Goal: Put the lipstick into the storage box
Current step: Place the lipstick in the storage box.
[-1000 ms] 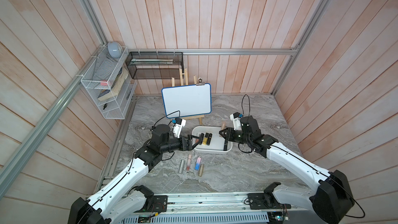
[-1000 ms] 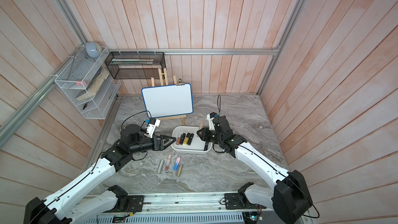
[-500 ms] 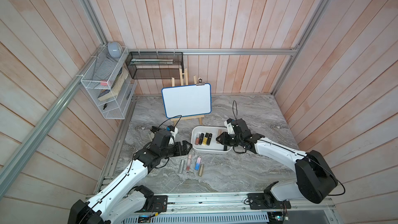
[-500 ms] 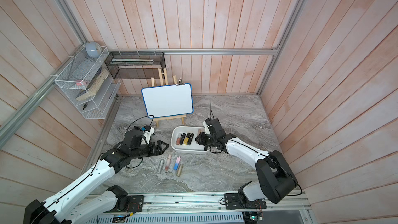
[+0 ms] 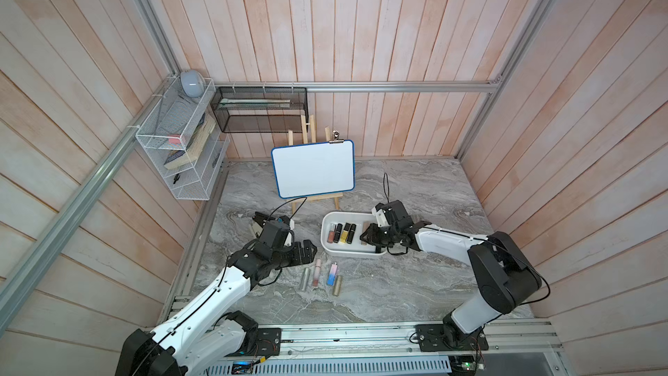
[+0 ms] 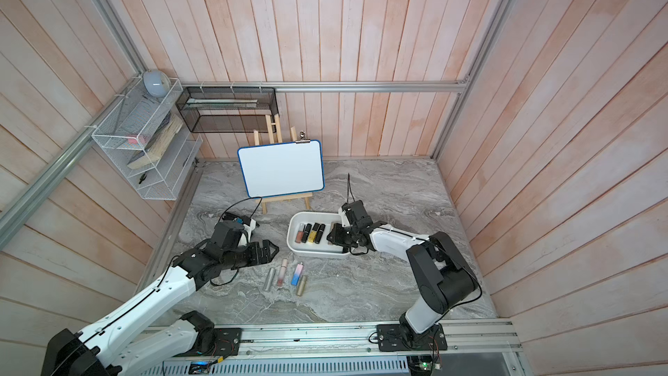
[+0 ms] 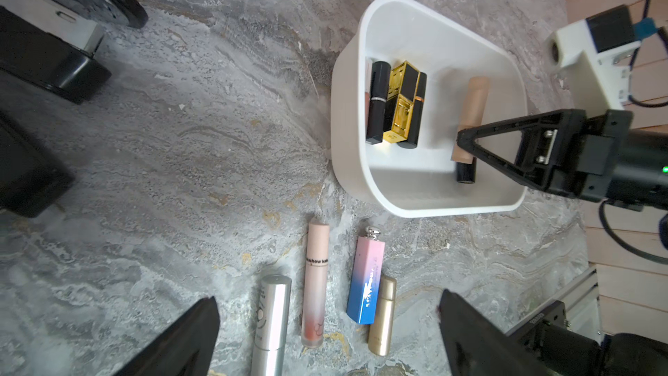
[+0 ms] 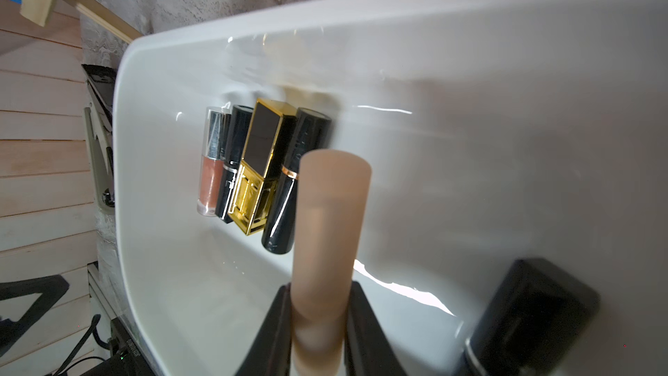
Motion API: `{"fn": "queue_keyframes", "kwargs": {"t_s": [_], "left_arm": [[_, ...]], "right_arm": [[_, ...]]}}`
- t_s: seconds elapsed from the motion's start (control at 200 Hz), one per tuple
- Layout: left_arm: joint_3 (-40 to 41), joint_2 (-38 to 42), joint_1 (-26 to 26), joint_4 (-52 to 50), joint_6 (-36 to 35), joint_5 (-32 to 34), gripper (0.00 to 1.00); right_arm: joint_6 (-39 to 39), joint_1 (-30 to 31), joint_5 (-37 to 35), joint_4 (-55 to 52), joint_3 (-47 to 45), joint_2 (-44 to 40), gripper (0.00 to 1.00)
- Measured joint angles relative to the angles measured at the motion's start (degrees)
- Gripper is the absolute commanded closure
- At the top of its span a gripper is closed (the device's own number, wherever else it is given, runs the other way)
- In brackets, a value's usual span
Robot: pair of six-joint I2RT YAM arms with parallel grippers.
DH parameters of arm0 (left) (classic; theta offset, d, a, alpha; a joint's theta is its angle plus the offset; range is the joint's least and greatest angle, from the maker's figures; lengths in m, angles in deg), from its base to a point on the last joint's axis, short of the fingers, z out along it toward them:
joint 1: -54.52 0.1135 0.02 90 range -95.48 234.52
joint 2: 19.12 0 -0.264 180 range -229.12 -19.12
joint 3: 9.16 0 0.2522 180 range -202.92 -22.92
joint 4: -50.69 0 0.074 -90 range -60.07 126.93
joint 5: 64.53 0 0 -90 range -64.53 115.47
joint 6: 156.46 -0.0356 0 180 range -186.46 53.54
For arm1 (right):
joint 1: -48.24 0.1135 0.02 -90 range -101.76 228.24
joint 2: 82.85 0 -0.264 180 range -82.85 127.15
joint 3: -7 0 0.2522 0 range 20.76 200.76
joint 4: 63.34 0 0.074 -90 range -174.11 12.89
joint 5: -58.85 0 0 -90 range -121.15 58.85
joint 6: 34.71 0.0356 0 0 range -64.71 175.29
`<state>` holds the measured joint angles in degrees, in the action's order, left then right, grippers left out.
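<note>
The white storage box [image 5: 343, 215] [image 6: 314, 253] [image 7: 347, 110] sits mid-table with several lipsticks [image 7: 395, 103] side by side at one end. My right gripper [image 8: 320, 289] [image 5: 365, 238] is shut on a beige lipstick [image 8: 330, 226] [image 7: 473, 110], low inside the box near its other end. A black tube [image 7: 466, 171] lies on the box floor under it. My left gripper [image 7: 327, 300] [image 5: 313, 247] hangs open and empty over a row on the table: a silver tube [image 7: 271, 320], a pale pink gloss [image 7: 316, 283], a pink-and-blue lipstick [image 7: 365, 280] and a gold tube [image 7: 383, 316].
A whiteboard on a wooden easel [image 5: 312, 170] stands just behind the box. A white wire rack [image 5: 180, 146] and a black mesh basket [image 5: 260, 110] hang on the walls at the back left. The right arm [image 5: 444, 247] reaches in low from the right.
My left gripper has drawn back from the box's left end toward the row on the table. The right gripper has carried the beige lipstick lower and further into the box.
</note>
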<state>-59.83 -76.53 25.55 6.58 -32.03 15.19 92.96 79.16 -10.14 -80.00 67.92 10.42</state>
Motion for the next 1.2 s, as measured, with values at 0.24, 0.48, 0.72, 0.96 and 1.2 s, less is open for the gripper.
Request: {"fn": "queue_keyframes", "kwargs": {"t_s": [0.24, 0.48, 0.72, 0.96, 1.2], "left_arm": [[0.0, -2.38, 0.0, -0.52, 0.0, 0.33, 0.0], [0.0, -3.58, 0.0, -0.52, 0.0, 0.31, 0.0], [0.0, -5.01, -0.2, -0.52, -0.09, 0.33, 0.0], [0.0, -6.01, -0.48, -0.55, -0.42, 0.31, 0.0], [0.0, -6.86, -0.72, -0.57, -0.42, 0.35, 0.0]], "right_arm": [[-0.46, -0.11, 1.03, 0.44, 1.53, 1.92, 0.8], [-0.5, -0.37, 1.79, 1.11, 3.04, 3.43, 0.79], [-0.76, -0.44, 2.05, 1.4, 3.26, 3.69, 0.72], [-0.87, -0.59, 2.08, 1.51, 3.26, 3.72, 0.65], [-0.9, -0.59, 2.08, 1.55, 3.26, 3.69, 0.64]]}}
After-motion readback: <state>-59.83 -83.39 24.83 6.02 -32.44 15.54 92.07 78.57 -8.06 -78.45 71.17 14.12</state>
